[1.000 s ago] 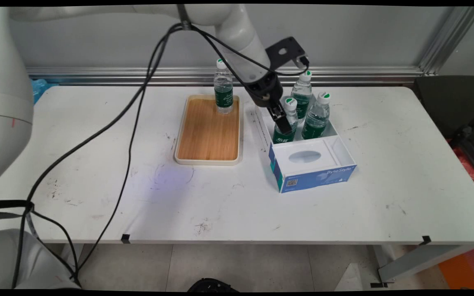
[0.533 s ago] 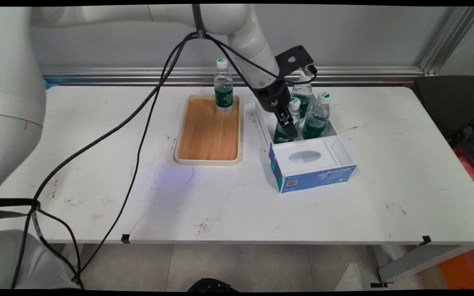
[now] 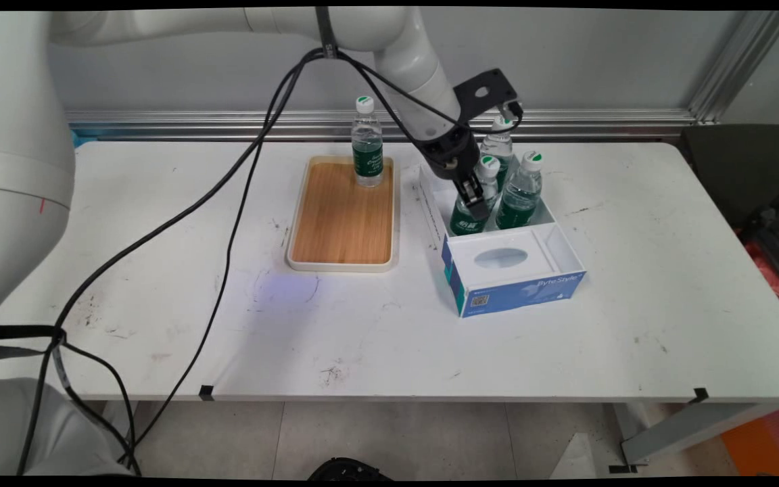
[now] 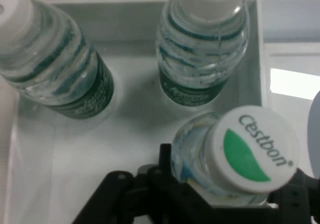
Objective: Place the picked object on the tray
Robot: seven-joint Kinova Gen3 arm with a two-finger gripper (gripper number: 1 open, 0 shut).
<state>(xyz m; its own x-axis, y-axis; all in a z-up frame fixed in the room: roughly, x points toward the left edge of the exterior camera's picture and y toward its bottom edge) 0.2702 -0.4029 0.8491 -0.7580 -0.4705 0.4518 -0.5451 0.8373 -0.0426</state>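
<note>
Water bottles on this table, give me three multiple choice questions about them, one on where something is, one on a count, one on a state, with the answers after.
1. Where does the lone water bottle stand?
A. At the far end of the wooden tray
B. On the bare table by the near edge
C. Inside the blue and white box

2. How many bottles stand in the box?
A. One
B. Three
C. Five

3. How does the gripper stand to the nearest boxed bottle?
A. Far above it, open
B. Its fingers are closed on that bottle
C. Resting on the tray

Answers: 1 A, the main view shows it upright on the tray's far end. 2 B, three white caps show there in the main view. 3 B, the hand view shows the bottle's neck held between the black fingers, cap just above them.
</note>
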